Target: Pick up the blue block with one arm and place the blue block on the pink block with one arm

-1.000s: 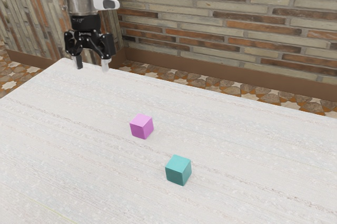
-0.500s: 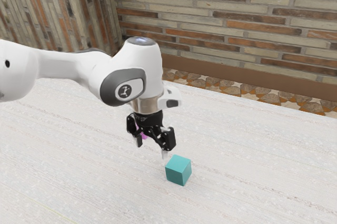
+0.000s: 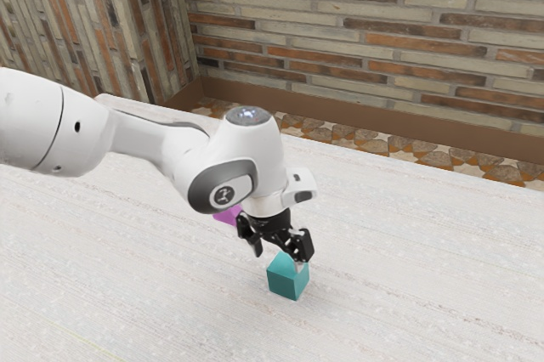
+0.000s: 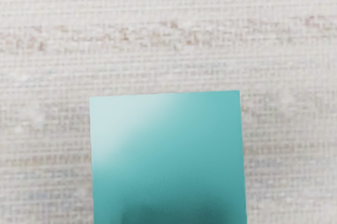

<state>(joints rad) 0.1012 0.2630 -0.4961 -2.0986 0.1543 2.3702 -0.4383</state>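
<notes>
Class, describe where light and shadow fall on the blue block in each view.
Wrist view: the blue block shows a pale sheen over one corner of its top face and a dark shadow at the middle of one edge. Exterior view: one of its side faces is darker than the other, beneath the open gripper.

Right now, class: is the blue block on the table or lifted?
On the table: the blue block sits flat, open hand just above.
</notes>
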